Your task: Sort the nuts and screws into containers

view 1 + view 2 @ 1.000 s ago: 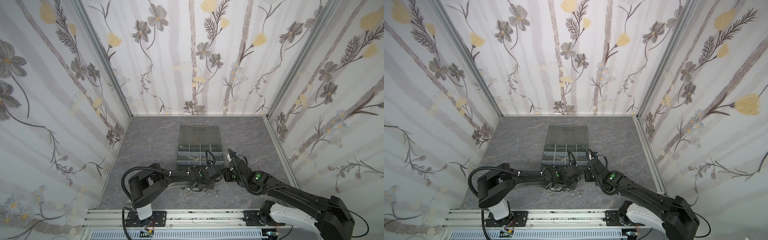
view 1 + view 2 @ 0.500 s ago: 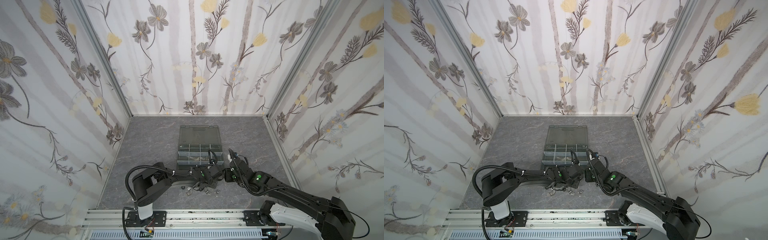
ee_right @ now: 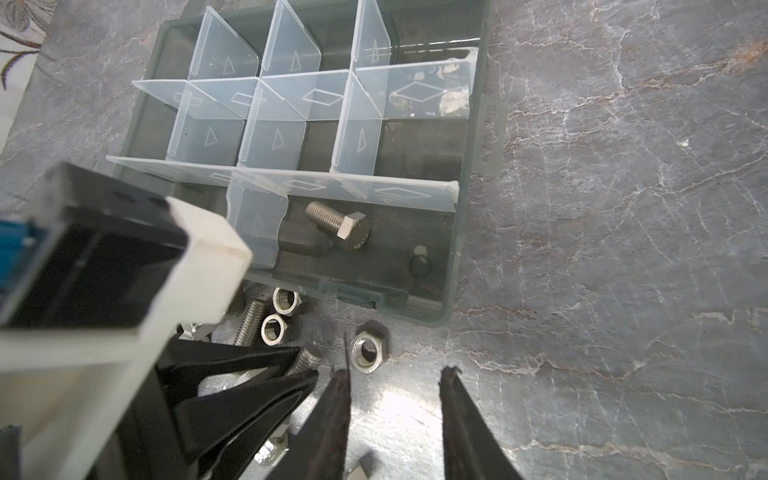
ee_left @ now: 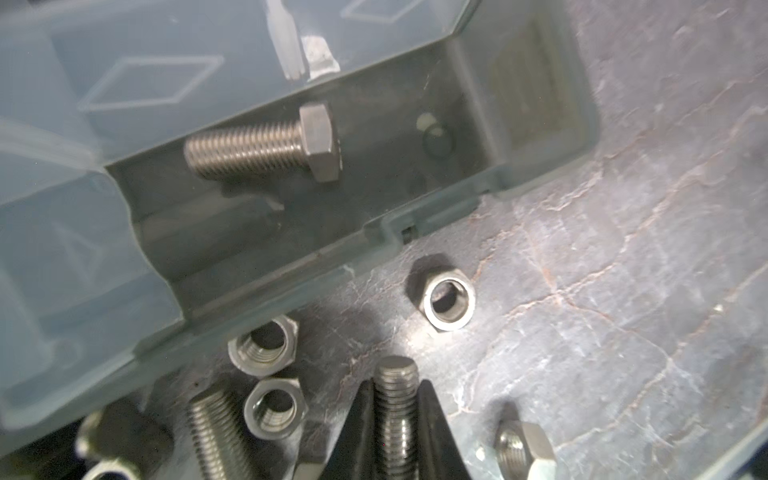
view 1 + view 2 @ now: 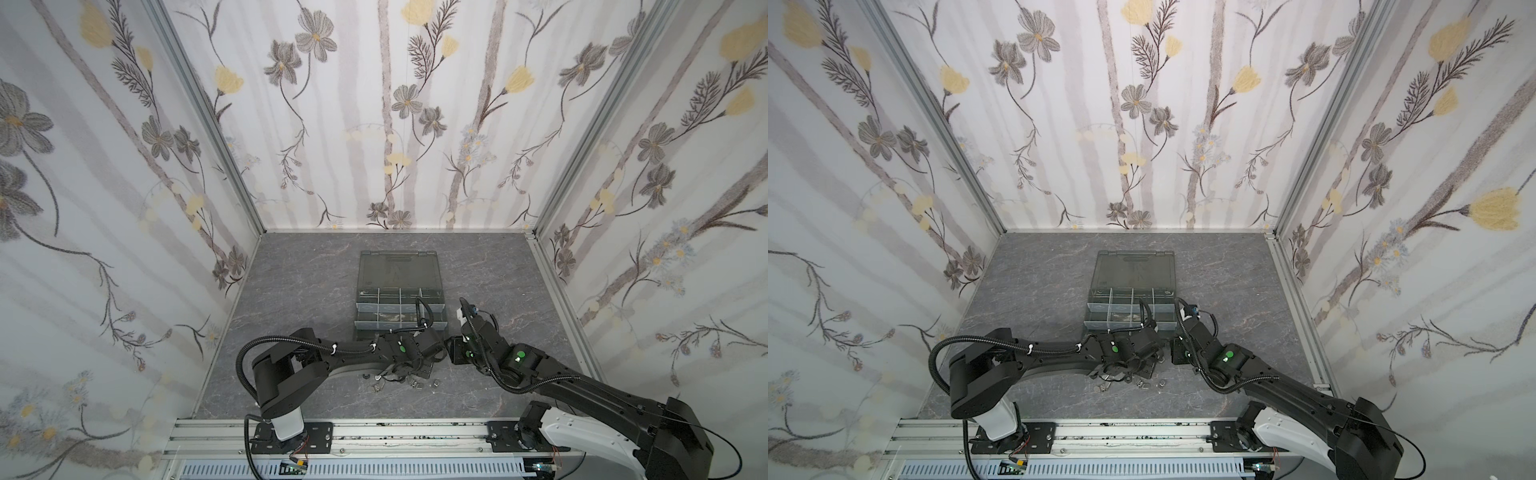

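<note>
Left gripper (image 4: 395,384) low, jaws clamped tight. Right gripper (image 3: 397,372) close at its 3 o'clock, jaws parted.

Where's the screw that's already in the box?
Both wrist views show the silver screw lying flat in the organizer box's front row. It is in the compartment at the front-right corner, on the right arm's side, just behind the loose nuts.

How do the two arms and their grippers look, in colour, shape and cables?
Both arms are black with white base sections: left arm, right arm. Each has a round green mark near the wrist and a black ribbed cable hose. The left gripper and right gripper have slim, tapering black fingers.
</note>
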{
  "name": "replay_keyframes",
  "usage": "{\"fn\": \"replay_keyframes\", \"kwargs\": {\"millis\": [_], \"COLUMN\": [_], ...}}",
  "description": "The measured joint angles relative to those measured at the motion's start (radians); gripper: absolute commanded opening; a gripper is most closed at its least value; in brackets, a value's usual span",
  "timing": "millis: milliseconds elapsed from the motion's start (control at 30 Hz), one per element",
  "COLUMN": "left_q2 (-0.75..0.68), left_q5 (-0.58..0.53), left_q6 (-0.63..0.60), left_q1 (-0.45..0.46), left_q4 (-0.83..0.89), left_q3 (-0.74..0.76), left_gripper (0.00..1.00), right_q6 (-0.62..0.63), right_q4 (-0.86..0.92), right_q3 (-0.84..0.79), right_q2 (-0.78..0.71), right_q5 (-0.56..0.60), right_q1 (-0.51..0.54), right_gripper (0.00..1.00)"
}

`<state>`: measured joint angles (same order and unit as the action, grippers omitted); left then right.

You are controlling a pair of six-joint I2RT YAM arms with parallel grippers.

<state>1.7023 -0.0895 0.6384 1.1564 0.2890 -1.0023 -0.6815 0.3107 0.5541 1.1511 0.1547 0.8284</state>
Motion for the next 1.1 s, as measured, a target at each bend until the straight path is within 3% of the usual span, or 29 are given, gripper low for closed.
{"fn": "replay_keyframes", "kwargs": {"millis": [333, 600, 933, 1100], "left_q2": [-0.091, -0.013, 0.078, 0.099], "left_q5": [-0.004, -0.007, -0.03, -0.044], "left_q6": [-0.066, -0.165, -0.263, -0.276], "left_q1": [-0.075, -0.159, -0.169, -0.171], "left_q4": [0.014, 0.028, 0.045, 0.049], "left_q3": [-0.074, -0.147, -0.178, -0.182], "left_gripper": [0.11, 0.11, 0.11, 0.17], "right_q6": [-0.003, -0.003, -0.003, -0.003], "right_q4": [0.008, 0.017, 0.044, 0.045], "right_q3": [0.001, 0.003, 0.003, 0.003], "right_q2": [-0.016, -0.04, -0.053, -0.05], "right_q5": [0.002, 0.007, 0.01, 0.012], "right_q1": [-0.032, -0.033, -0.036, -0.037], "right_gripper": [0.37, 0.37, 0.38, 0.37]}}
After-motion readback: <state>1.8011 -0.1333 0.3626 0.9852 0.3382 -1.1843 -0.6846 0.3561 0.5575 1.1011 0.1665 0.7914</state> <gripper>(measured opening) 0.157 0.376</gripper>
